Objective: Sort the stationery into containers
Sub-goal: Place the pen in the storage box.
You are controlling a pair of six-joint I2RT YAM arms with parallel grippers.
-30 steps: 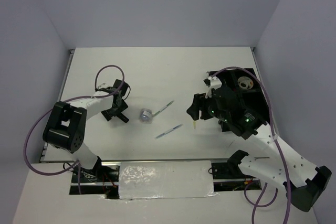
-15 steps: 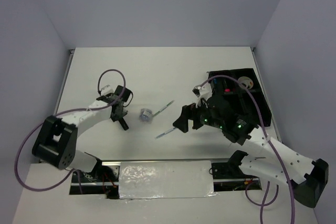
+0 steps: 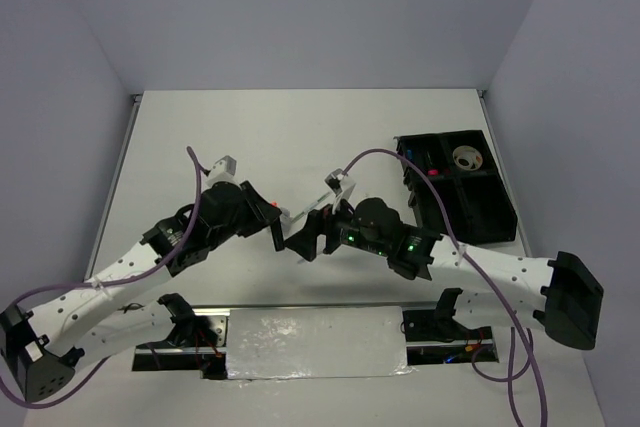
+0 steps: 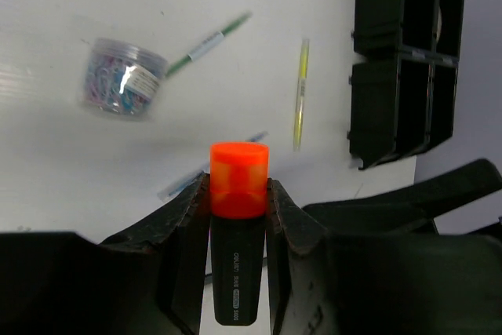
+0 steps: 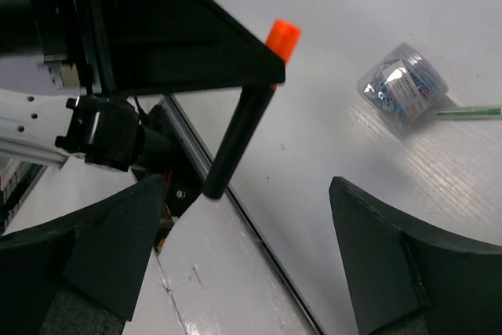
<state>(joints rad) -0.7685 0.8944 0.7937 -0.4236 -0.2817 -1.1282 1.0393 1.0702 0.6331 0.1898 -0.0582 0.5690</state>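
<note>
My left gripper (image 4: pixel 239 194) is shut on a stubby black highlighter (image 4: pixel 238 268) with an orange cap (image 4: pixel 239 178), held off the table near its middle (image 3: pixel 272 219). My right gripper (image 5: pixel 247 264) is open and empty, facing that highlighter (image 5: pixel 243 127) from close by, with its fingers (image 5: pixel 110 256) to either side below it. On the table lie a clear tub of paper clips (image 4: pixel 121 80), a green-and-white pen (image 4: pixel 208 41) and a thin yellow stick (image 4: pixel 300 92). A second pen (image 4: pixel 184 182) shows partly behind my left jaws. The black organiser tray (image 3: pixel 470 209) stands at the right.
A tape roll (image 3: pixel 466 159) sits in a far compartment of the tray. The two arms meet above the table's middle, with the right gripper (image 3: pixel 305 237) just right of the left one. Purple cables loop over both arms. The table's near edge rail (image 5: pixel 235 209) runs below the right gripper.
My left gripper has shut on the highlighter and swung from the left side to the middle. My right gripper has left its place beside the tray, opened and moved left to face it.
</note>
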